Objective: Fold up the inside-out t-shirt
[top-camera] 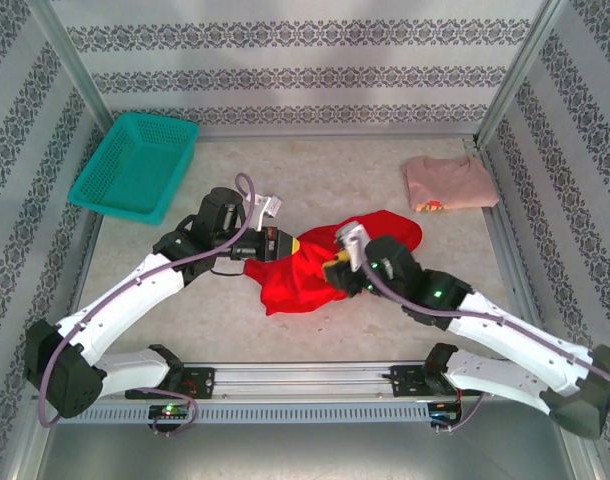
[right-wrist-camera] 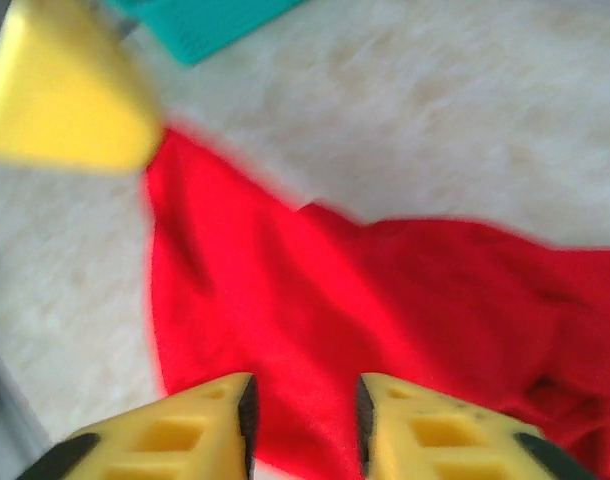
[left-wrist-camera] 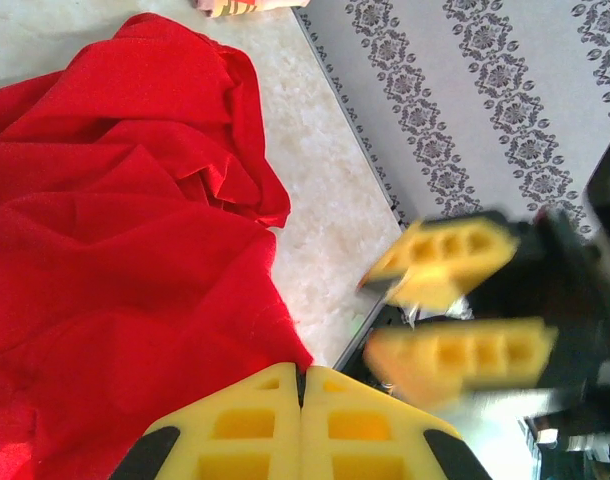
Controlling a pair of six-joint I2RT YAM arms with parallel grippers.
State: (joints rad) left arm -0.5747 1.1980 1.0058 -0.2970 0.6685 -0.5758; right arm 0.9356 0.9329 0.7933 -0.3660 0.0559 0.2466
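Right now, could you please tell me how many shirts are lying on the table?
2. The red t-shirt lies crumpled in the middle of the table; the pale pink shirt lies folded near the far right corner. Anything under the red cloth would be hidden.

One red t-shirt, one pink shirt, one teal basket, two arms, left arm, right arm

The left gripper, fingers pressed together at six o'clock, touches the rumpled red t-shirt filling nine o'clock. The blurred right gripper hangs at four o'clock, jaws apart.
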